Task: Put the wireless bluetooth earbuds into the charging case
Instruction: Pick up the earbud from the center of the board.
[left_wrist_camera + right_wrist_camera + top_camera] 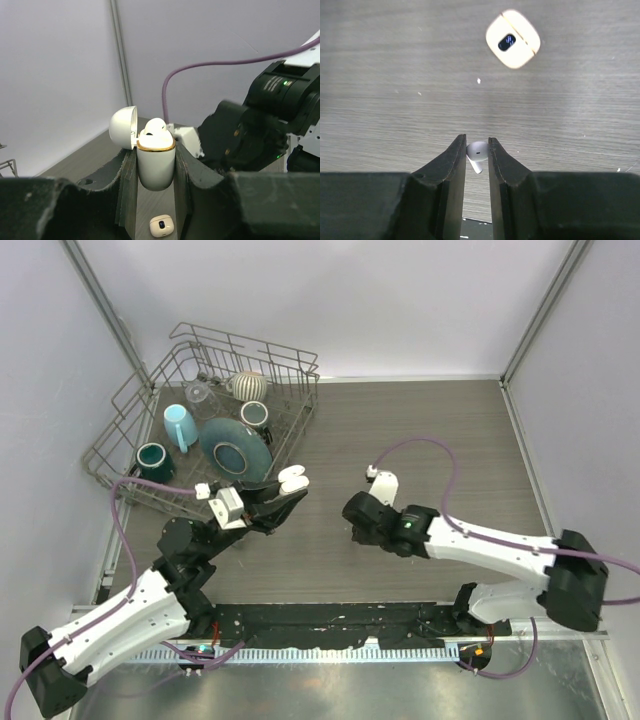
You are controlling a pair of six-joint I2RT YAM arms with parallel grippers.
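The left fingers (125, 175) are clamped on the sides of the charging case (156, 167), holding it upright above the bench (430, 440). Its lid is flipped back on the left and its gold-rimmed mouth faces up. One earbud (154, 127) sits in the mouth, toward the lid side.

Just to the right of the case and apart from it, the right fingers (454, 165) are pinched shut on the second earbud (478, 150). Its round head sits between the tips and its short stem slants back toward the palm rather than out past the tips. The right arm is therefore the one to deliver, and the case lies to its left and seemingly higher than where these fingers point. My judgement is that the move turns on bringing the stem round to aim down into the free side of the mouth. That stem direction is the awkward part.

On the bench below the case, ahead of the right fingers, lies a small cream pod (512, 39) with a dark window.

Well beyond the case, at the far left, stands a wire dish rack (305, 400) holding cups and a plate.
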